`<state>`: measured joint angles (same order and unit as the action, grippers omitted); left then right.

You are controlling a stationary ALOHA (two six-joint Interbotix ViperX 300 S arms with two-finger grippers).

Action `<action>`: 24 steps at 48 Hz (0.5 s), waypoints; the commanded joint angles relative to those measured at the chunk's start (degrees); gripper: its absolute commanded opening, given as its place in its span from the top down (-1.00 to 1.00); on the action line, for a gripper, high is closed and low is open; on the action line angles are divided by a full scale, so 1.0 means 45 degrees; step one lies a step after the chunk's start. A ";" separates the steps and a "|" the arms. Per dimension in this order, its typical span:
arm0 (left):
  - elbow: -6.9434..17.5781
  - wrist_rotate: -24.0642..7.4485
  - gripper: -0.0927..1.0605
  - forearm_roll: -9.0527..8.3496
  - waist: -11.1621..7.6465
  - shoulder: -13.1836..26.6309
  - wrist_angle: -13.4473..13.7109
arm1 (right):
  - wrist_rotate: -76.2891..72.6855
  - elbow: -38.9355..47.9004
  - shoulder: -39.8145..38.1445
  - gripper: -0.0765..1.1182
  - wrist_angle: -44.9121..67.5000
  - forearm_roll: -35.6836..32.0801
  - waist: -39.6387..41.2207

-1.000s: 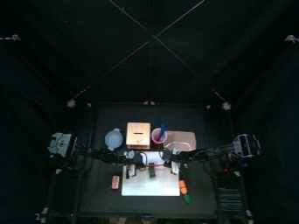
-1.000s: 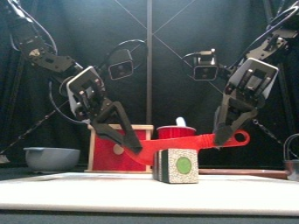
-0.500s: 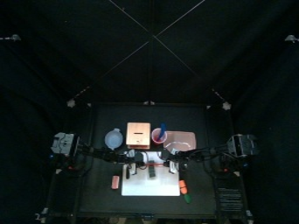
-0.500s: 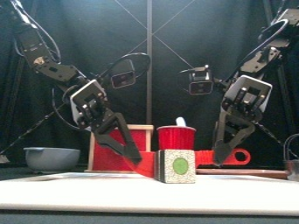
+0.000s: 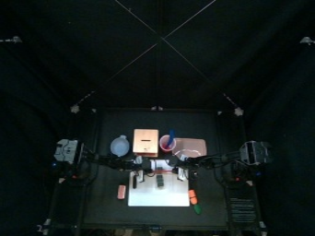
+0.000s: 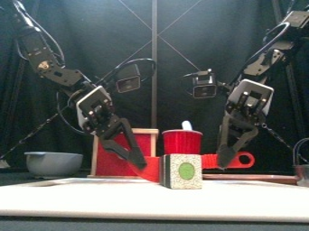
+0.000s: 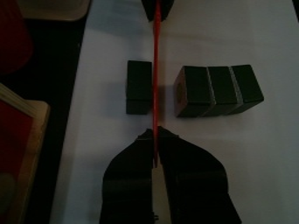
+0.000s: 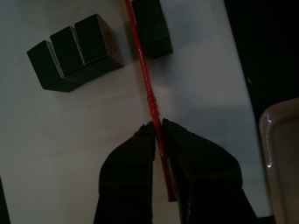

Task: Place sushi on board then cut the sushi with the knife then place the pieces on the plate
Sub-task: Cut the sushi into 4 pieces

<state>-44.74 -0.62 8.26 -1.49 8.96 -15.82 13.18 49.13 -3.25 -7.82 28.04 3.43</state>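
Slanting down from 9 o'clock, the left gripper (image 7: 152, 136) and, from 3 o'clock, the right gripper (image 8: 156, 128) both pinch the red knife (image 7: 155, 74), which runs between the sushi slice (image 7: 138, 86) and the roll (image 7: 218, 89).

red knife (image 6: 238, 161): I lose its blade behind the sushi roll (image 6: 183, 170) from the front; pink tray (image 8: 281, 153): cut off at the right wrist view's edge

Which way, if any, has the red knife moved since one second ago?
Yes, downward: the red knife was above the sushi piece, now level with it.
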 commanded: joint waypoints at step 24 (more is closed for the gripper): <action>0.0000 0.0117 0.15 -0.0508 -0.1133 -0.2109 -0.0059 | -0.0039 -0.0508 -0.2695 0.04 -0.1191 0.0078 -0.0371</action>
<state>-45.62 0.00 6.06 -5.27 0.79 -15.64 13.18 48.34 -13.71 -13.18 27.95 2.37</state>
